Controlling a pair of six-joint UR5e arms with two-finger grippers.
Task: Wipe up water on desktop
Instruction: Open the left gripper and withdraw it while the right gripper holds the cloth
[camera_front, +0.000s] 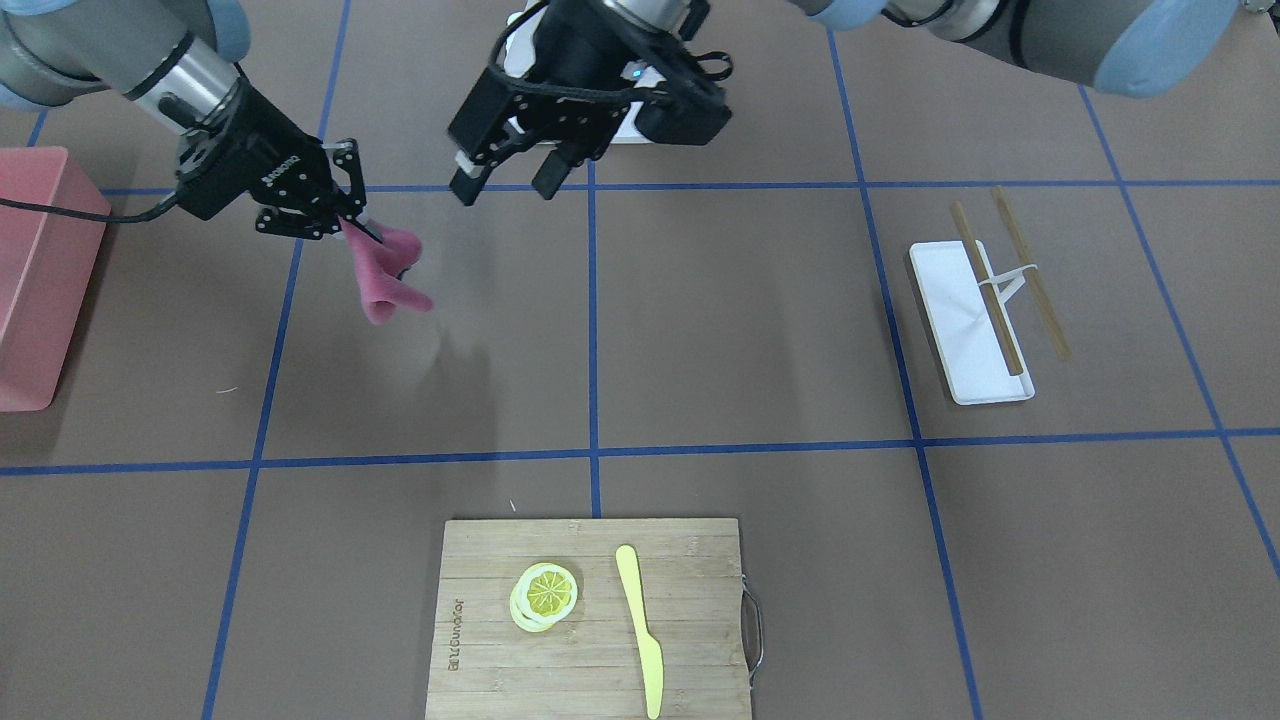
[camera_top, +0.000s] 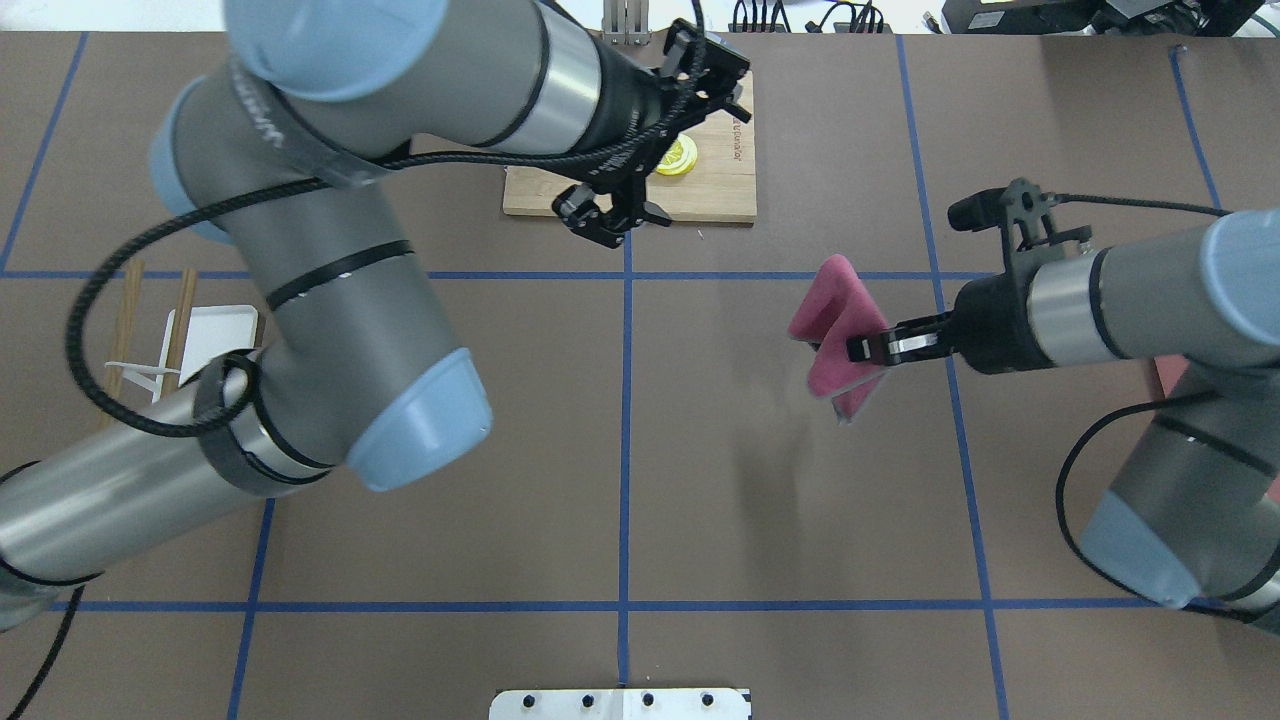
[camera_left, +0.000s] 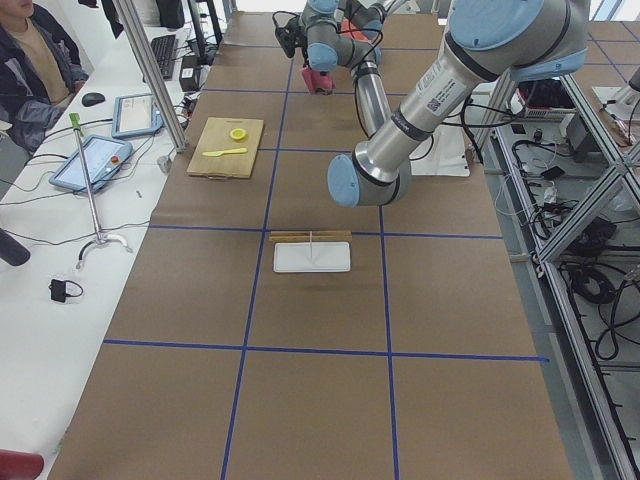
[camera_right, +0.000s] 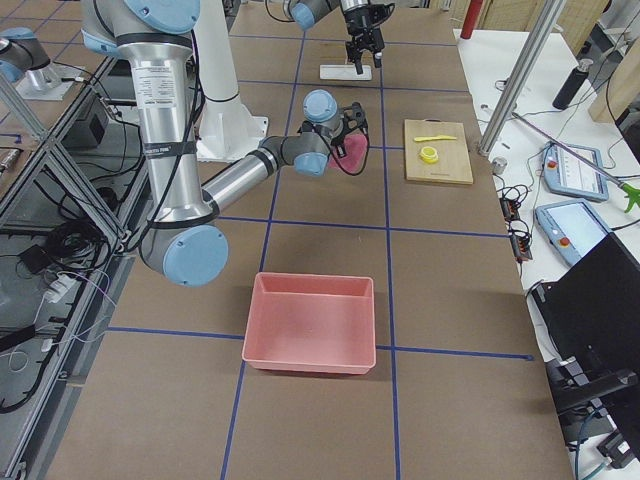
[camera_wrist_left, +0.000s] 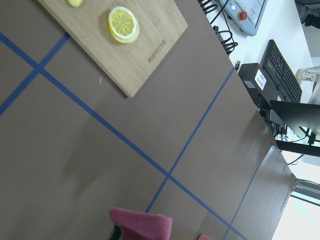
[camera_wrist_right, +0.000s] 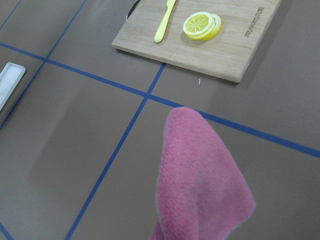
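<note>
Desktop (camera_front: 740, 330) lies flat, matte brown, crossed by thin blue tape lines (camera_front: 593, 350).

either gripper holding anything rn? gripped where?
Right gripper is shut on the pink cloth, pinching a bunched fold near its top; the rest hangs loose below. Left gripper is open and empty.

You had a brown desktop (camera_front: 750, 330) gridded with blue tape (camera_front: 592, 330), a pink cloth (camera_front: 385, 275), yellow lemon slices (camera_front: 545, 595) and a white tray (camera_front: 955, 300).
</note>
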